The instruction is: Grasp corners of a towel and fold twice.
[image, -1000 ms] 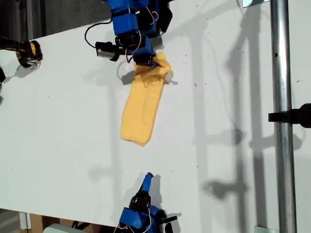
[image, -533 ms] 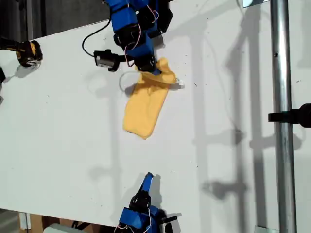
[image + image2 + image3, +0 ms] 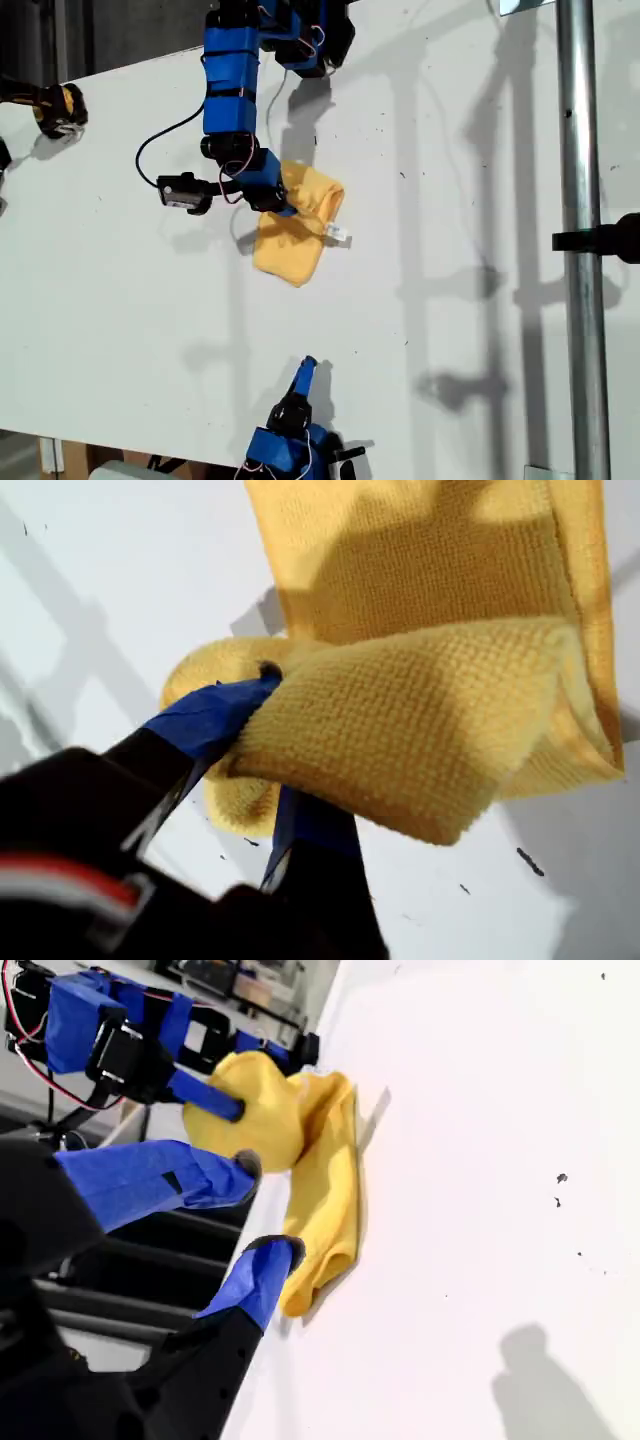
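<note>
First hand (image 3: 262,742) pinches towel (image 3: 297,232) end, doubling it over for second fold; second hand (image 3: 262,1210) spread, clear, on standby.

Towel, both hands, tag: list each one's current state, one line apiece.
towel: partly doubled over on the table, one end lifted.
my first hand: shut on the towel's lifted end.
my second hand: open, holding nothing, apart from the towel.
white tag: showing at the towel's edge.

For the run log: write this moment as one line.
stage: second fold | first end effector: shut on towel, carrying its end over | second end effector: open, apart from it | tag: visible
</note>
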Tool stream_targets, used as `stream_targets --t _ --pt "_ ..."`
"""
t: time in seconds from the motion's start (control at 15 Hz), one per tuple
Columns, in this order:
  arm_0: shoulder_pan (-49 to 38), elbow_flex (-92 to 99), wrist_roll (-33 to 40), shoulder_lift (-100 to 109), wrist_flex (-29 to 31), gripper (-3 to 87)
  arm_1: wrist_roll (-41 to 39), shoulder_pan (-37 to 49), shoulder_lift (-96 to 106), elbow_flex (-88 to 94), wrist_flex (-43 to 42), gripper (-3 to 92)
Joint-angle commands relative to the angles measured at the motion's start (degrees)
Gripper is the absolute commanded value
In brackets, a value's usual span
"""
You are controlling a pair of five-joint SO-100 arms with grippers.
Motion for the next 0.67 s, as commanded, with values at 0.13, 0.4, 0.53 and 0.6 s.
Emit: stream_targets --t 0.13,0.4,0.53,0.6 --pt "0.0 -0.8 -0.6 0.4 0.3 11.7 -1.6 3.2 -10.4 -5.4 -10.6 -0.1" --pt "-0.2 -0.8 -0.9 0.4 0.4 11.6 -2.8 4.8 -20.6 -11.3 -17.3 -0.1" --pt "-0.2 -0.7 -1.2 0.4 0.4 11.5 -3.1 6.0 -21.7 -14.1 -17.2 2.2" --pt "-0.2 -0.5 -1.3 0.4 0.4 11.5 -3.2 6.3 -20.7 -15.6 -16.4 14.2"
